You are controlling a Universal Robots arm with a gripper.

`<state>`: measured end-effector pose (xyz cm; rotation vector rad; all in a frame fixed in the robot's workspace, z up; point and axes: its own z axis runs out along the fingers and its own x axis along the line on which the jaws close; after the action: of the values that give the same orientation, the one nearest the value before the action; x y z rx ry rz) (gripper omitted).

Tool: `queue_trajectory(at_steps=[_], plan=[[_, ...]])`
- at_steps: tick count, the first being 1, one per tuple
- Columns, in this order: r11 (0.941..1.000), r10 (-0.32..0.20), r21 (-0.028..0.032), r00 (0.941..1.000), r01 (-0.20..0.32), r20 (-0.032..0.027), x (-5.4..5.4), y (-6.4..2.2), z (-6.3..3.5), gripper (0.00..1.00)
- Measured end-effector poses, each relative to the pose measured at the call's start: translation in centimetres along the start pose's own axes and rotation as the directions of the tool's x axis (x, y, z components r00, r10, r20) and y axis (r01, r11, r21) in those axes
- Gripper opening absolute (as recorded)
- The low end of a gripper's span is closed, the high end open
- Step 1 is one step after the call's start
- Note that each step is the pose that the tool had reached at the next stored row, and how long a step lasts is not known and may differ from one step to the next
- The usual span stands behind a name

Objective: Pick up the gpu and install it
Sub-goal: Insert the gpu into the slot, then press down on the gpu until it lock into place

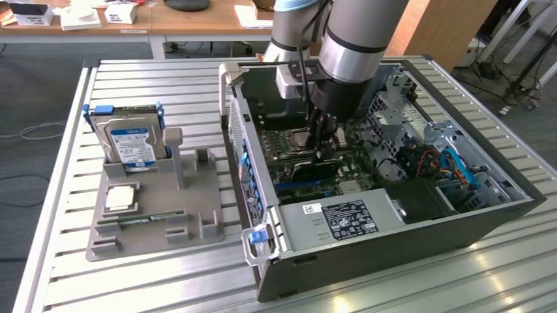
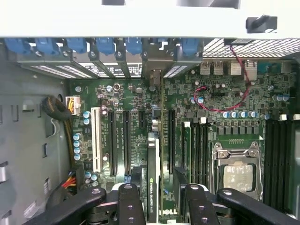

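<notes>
The gpu [image 2: 153,157] stands on edge in a slot of the green motherboard [image 2: 220,93] inside the open computer case [image 1: 487,218]. Its black edge carries a green and white label. My gripper [image 2: 164,191] hangs straight over the card, open, with one black finger [image 2: 129,201] on each side of it and a visible gap to the card. In the exterior view the gripper [image 1: 327,149] reaches down into the middle of the case, just above the dark gpu [image 1: 312,171].
A grey holder [image 1: 156,218] on the slatted table carries a silver blue-labelled hard drive [image 1: 130,140], a CPU chip [image 1: 119,197] and a RAM stick [image 1: 143,222]. Inside the case sit the power supply [image 1: 344,220], the CPU socket [image 2: 239,173] and a red cable [image 2: 220,105].
</notes>
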<state>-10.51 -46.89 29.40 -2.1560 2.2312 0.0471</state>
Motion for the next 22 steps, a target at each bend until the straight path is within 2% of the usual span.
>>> queue_trajectory(at_steps=[3, 12, 13, 14, 22], plan=[[1.0000, 0.000, 0.0000, 1.0000, 0.000, -0.0006, 0.0, 0.00, -0.61, 0.40], [1.0000, 0.000, 0.0002, 1.0000, 0.000, -0.0068, -0.1, -0.01, -1.50, 0.40], [1.0000, 0.000, 0.0004, 0.9999, 0.000, -0.0104, -0.1, -0.01, -1.94, 0.40], [1.0000, 0.000, 0.0005, 0.9999, 0.000, -0.0110, -0.1, -0.01, -2.01, 0.40], [1.0000, 0.001, 0.0022, 0.9999, -0.001, -0.0100, -0.1, 0.06, -2.02, 0.40]])
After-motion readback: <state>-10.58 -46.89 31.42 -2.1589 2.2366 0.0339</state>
